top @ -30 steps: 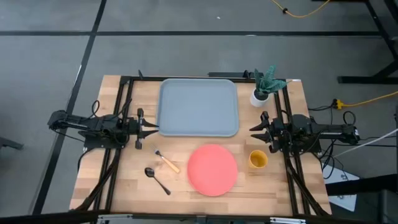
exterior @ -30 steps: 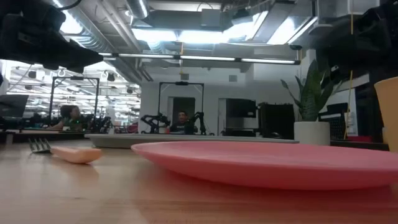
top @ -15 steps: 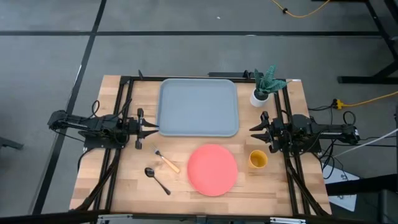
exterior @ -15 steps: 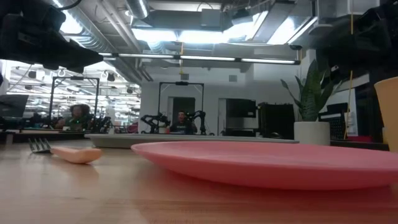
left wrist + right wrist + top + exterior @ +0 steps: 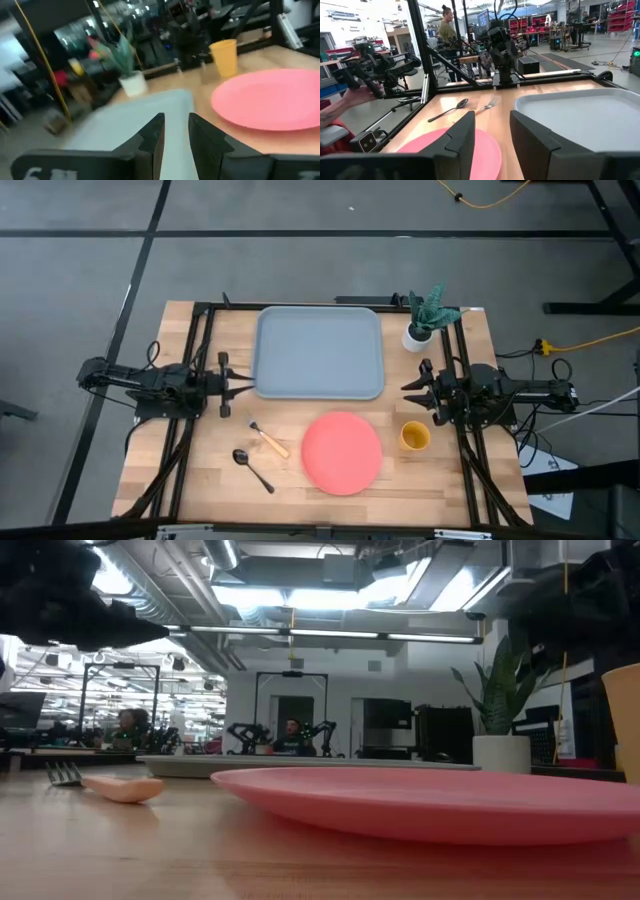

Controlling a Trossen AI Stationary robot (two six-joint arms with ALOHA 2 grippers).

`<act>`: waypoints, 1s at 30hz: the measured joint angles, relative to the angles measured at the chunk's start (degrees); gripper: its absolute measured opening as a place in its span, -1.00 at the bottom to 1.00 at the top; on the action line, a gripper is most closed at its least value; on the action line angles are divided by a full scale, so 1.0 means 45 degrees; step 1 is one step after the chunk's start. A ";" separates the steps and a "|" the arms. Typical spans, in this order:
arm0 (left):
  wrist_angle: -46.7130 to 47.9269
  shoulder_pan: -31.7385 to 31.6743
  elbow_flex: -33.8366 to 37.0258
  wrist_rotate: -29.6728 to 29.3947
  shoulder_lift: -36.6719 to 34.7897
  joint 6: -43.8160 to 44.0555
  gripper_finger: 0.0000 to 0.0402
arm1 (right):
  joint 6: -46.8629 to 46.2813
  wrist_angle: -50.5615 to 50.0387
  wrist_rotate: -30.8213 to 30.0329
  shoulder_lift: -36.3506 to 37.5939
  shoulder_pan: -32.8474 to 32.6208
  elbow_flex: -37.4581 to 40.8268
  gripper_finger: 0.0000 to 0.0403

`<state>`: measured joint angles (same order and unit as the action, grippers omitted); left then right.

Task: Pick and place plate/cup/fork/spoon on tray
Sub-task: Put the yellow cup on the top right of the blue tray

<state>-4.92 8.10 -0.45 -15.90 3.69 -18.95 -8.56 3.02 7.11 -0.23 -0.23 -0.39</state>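
Observation:
The light blue-grey tray (image 5: pixel 320 352) lies at the table's far middle. The coral-pink plate (image 5: pixel 342 452) lies flat near the front edge, and the yellow-orange cup (image 5: pixel 414 437) stands upright to its right. The orange-handled fork (image 5: pixel 268 440) and the dark spoon (image 5: pixel 253 468) lie flat to the plate's left. My left gripper (image 5: pixel 250 387) hovers open and empty at the tray's left near corner; its wrist view shows its fingertips (image 5: pixel 176 125) over the tray (image 5: pixel 150 115). My right gripper (image 5: pixel 407 392) hovers open and empty by the tray's right near corner, just beyond the cup.
A white pot with a green plant (image 5: pixel 425 320) stands at the tray's far right corner. Dark frame rails run along the table's left and right sides. People show in the room beyond, and a hand (image 5: pixel 350 95) shows at the edge of the right wrist view.
My left arm has begun to move: its gripper has turned a little. Which way it goes I cannot tell. The plate, cup, fork and spoon have stayed where they were.

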 joint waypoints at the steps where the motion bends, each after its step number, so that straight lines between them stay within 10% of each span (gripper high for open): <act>1: -0.0546 0.0000 0.0001 0.0066 0.0002 -0.0204 -0.60 | 0.0000 0.0083 0.0000 0.0000 0.0000 -0.0002 -0.37; 14: -0.7181 0.0000 0.0000 0.2067 -0.0011 -0.0154 -0.60 | -0.1295 0.3053 0.0186 -0.0010 -0.0010 0.0001 -0.37; 30: -0.5926 0.0005 0.0000 0.1996 0.0003 0.3455 -0.60 | -0.1163 0.6371 0.0933 -0.0010 -0.0015 -0.0007 -0.37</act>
<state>-31.58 8.12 -0.45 -6.92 3.70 -3.40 -13.79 31.69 11.31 -0.27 -0.30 -0.43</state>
